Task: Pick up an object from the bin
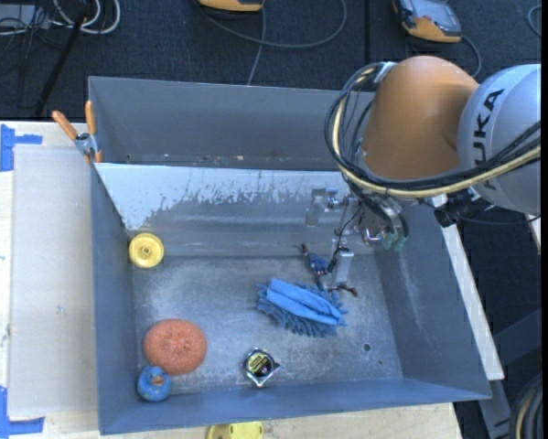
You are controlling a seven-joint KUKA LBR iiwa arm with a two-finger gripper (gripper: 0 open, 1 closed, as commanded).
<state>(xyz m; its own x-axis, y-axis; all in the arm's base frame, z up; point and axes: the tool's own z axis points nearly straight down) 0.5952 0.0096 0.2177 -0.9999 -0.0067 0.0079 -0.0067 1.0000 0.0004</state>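
The brush (301, 306), a blue bristly thing, lies flat on the floor of the bin (219, 140), a little toward 3 o'clock from the floor's middle. The end effector (334, 280) is low in the bin at the brush's 1 o'clock end, just over it or touching it; which of the two I cannot tell. Nor can I tell how far the end effector is open, or whether it has hold of anything; the brush looks to be resting on the floor, not lifted.

I judge the step in hand to be the reach-in and the settling over the brush, with the grasp itself not yet proven. The next move calls for a firm close across the brush's narrow width, then a straight lift. The soft bristles may give and slip free, so a grip near the stiffer spine seems safer.

The other things lie well apart: a black-and-yellow bit (260, 366) at the brush's 7 o'clock, an orange ball (175, 346) at the floor's 8 o'clock, a small blue ball (154, 384) just at its 7 o'clock, and a yellow disc (146, 251) at 10 o'clock. None stands in the way; only the right wall, close at 3 o'clock, narrows the room
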